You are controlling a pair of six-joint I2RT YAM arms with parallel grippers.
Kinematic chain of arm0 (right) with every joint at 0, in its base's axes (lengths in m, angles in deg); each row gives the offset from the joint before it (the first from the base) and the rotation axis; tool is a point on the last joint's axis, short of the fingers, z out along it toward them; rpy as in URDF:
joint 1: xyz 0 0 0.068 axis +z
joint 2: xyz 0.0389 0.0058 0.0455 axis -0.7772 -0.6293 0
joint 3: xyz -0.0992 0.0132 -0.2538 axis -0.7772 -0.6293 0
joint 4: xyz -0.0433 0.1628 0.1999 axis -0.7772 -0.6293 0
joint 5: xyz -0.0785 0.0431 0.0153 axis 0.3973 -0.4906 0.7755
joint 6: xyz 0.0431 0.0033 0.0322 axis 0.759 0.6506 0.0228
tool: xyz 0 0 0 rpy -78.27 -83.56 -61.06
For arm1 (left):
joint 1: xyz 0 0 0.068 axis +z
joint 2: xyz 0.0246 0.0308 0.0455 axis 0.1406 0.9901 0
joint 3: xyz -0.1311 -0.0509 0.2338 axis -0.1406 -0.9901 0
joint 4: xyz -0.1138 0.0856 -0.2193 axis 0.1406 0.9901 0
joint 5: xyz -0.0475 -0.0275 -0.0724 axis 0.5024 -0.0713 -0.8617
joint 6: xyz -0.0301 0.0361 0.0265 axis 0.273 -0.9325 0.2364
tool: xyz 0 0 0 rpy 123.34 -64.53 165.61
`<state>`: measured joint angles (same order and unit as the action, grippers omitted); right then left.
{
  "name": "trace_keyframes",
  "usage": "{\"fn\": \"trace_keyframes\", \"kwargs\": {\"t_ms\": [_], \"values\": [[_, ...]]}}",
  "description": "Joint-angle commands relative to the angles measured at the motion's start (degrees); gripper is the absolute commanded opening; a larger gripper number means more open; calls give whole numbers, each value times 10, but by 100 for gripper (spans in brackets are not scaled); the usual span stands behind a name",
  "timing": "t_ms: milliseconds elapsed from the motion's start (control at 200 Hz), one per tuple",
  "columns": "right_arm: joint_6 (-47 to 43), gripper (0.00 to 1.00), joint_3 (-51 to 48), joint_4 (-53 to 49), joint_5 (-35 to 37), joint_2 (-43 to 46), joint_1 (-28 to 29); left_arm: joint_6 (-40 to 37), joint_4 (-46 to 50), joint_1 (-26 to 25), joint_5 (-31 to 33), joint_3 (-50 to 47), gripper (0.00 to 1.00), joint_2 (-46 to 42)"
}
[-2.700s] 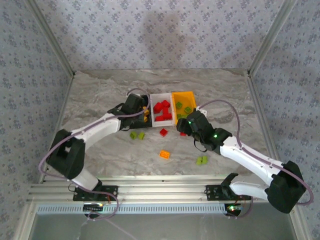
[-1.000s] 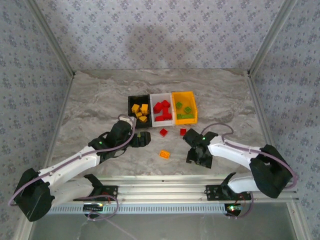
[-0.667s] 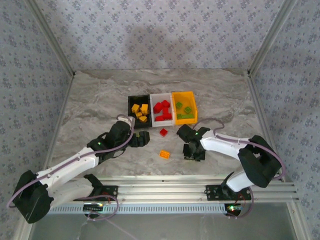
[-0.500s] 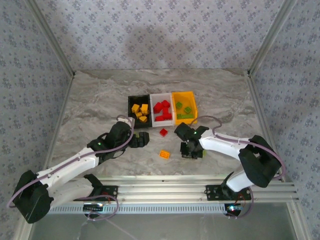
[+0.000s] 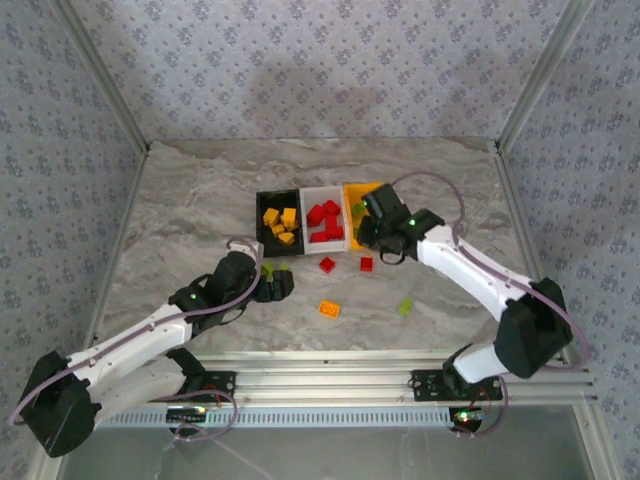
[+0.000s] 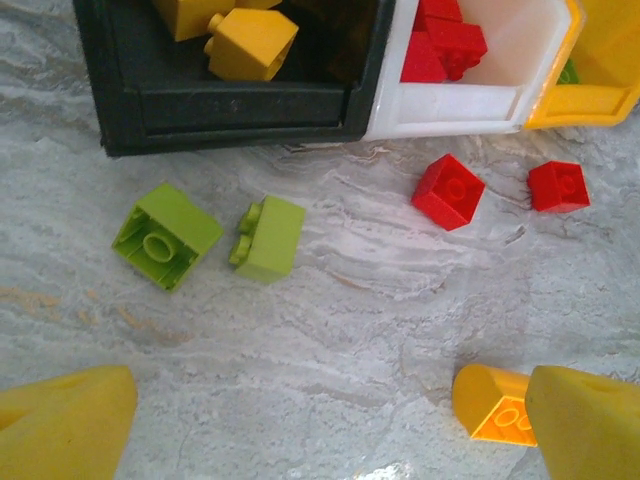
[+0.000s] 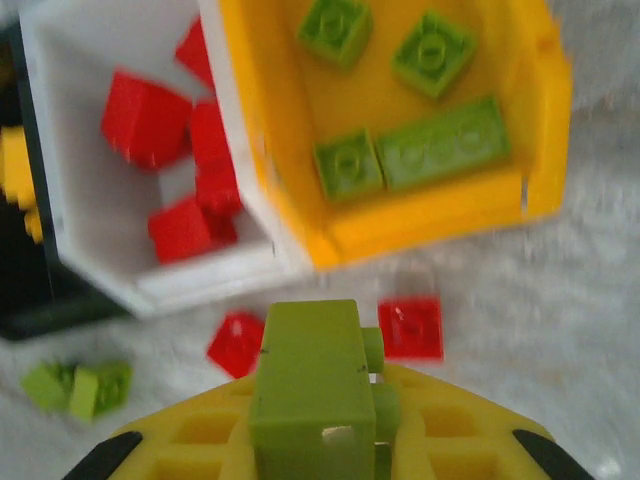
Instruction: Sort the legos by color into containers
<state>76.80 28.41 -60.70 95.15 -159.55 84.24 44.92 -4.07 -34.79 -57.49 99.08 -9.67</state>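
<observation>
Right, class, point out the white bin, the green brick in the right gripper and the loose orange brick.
white bin (image 6: 450, 100), left wrist view, front wall.
green brick (image 7: 305, 390), right wrist view, upper face.
orange brick (image 5: 329, 309), top view, studded top.

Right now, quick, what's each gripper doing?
Left gripper: open, holding nothing.
Right gripper: closed on a green lego.

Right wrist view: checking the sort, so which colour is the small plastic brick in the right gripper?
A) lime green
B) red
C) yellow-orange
A: a lime green plastic brick sits clamped in the right gripper, short of the orange-yellow plastic bin.
</observation>
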Motion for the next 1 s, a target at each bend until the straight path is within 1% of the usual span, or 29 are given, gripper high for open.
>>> {"fn": "trace_keyframes", "kwargs": {"t_ms": [0,200,270,345,415,455,485,545,620,775,864,994], "values": [[-35,25,64,18,41,-72,-21,16,10,-2,8,-12,100,-22],[-41,27,146,-5,46,-174,-45,24,17,-3,7,-25,100,-48],[-39,29,166,-22,40,-200,-51,26,17,-2,8,-29,100,-53],[-38,36,183,-33,34,-219,-55,27,17,-2,8,-35,100,-59],[-37,49,187,-34,28,-221,-55,29,17,-3,10,-41,100,-64],[-37,55,185,-36,28,-214,-55,30,16,-2,12,-45,100,-67],[-36,58,181,-34,28,-204,-55,32,15,-3,12,-47,100,-70],[-34,61,169,-34,30,-183,-54,35,14,-2,11,-52,100,-76],[-23,64,140,-35,31,-146,-51,38,12,-2,10,-55,100,-83],[24,67,39,-69,10,-65,-38,42,7,-2,15,-63,100,-97],[46,67,-55,-89,-12,-15,-37,48,-2,-2,20,-71,100,-101],[72,67,-165,-103,-36,49,-35,53,-14,-2,21,-81,100,-97]]}}
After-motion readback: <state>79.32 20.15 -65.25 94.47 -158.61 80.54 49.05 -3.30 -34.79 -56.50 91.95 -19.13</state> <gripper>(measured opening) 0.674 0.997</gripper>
